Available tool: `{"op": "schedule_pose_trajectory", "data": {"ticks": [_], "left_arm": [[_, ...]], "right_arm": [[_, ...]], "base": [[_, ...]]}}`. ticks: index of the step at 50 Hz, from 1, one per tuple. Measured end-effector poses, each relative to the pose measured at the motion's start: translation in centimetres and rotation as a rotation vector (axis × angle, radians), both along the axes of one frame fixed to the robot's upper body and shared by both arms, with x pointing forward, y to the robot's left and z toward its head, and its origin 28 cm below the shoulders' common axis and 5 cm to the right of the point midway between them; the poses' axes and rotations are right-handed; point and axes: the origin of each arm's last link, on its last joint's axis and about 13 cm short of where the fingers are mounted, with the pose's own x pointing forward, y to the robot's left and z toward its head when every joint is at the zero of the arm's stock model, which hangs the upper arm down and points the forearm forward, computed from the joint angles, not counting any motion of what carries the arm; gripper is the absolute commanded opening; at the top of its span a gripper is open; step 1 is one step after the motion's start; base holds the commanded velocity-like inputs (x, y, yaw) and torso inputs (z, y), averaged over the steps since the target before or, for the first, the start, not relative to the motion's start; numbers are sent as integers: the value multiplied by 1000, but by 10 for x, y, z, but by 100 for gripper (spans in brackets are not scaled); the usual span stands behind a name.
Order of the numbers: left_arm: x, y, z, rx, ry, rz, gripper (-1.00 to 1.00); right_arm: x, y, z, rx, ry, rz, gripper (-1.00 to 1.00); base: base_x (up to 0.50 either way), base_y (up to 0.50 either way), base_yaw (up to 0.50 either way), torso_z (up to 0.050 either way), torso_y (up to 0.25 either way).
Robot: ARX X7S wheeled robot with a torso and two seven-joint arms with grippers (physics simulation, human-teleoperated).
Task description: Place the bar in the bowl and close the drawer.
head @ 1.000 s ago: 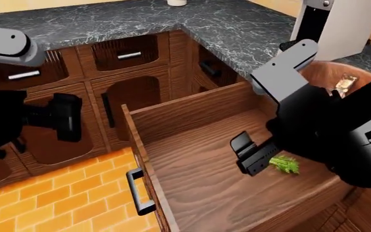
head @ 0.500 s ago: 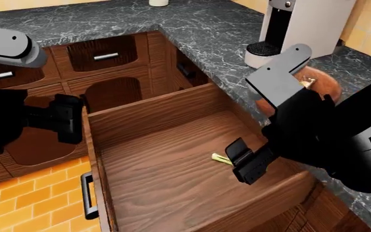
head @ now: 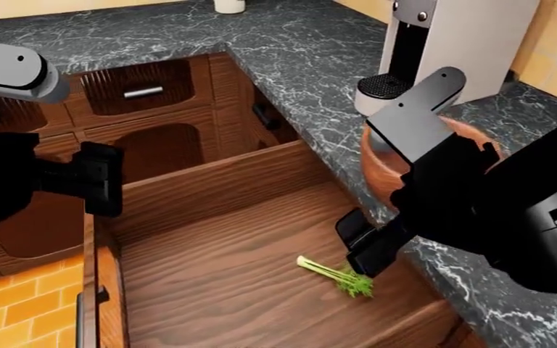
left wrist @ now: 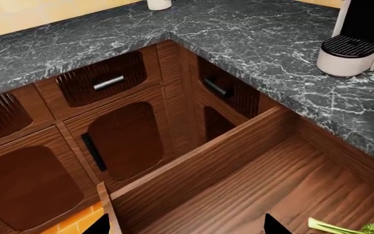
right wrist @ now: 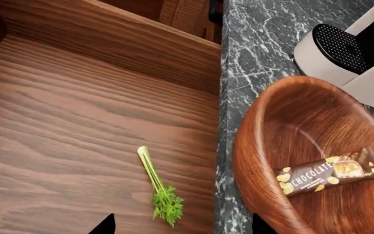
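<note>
The chocolate bar [right wrist: 330,176] lies inside the reddish-brown wooden bowl [right wrist: 284,122] on the counter, right beside the drawer. In the head view the bowl [head: 383,170] is mostly hidden behind my right arm and the bar is hidden. The wide wood-grain drawer [head: 220,290] stands open, with its black handle [head: 82,319] at the view's left edge. My right gripper [head: 361,243] is open and empty, above the drawer floor [right wrist: 64,122] near the bowl side. My left gripper [head: 102,179] is open and empty, by the drawer's far left corner [left wrist: 194,170].
A green celery stalk [head: 336,275] lies on the drawer floor under my right gripper. A white coffee machine [head: 452,36] stands on the dark marble counter [head: 289,43] behind the bowl. Small drawers with silver handles [head: 143,92] line the cabinets. Orange tiled floor [head: 17,304] is at the lower left.
The head view has swung right: the drawer and its handle slid to the view's left, and the coffee machine and bowl came nearer. The celery now shows fully. Both grippers stay open.
</note>
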Motion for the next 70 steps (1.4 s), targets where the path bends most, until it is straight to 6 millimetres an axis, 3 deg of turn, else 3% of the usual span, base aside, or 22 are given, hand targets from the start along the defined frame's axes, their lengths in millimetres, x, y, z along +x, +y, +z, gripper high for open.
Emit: {"op": "schedule_pose_trajectory", "data": {"ticks": [25, 49, 57, 70], "left_arm": [[-1, 0, 2, 11, -9, 6, 100], [-2, -1, 2, 14, -9, 1, 100], [-2, -1, 2, 15, -10, 0, 100], [-2, -1, 1, 15, -9, 0, 100]], "right_arm": [[-2, 1, -5, -86, -62, -38, 100], [-14, -1, 2, -24, -68, 36, 100], [-17, -1, 4, 4, -59, 55, 100], [-20, 0, 6, 32, -31, 97, 100]], "base": [[-4, -10, 500, 0, 0], [0, 0, 500, 0, 0], [0, 0, 41, 0, 0], [485, -48, 0, 0, 0]]}}
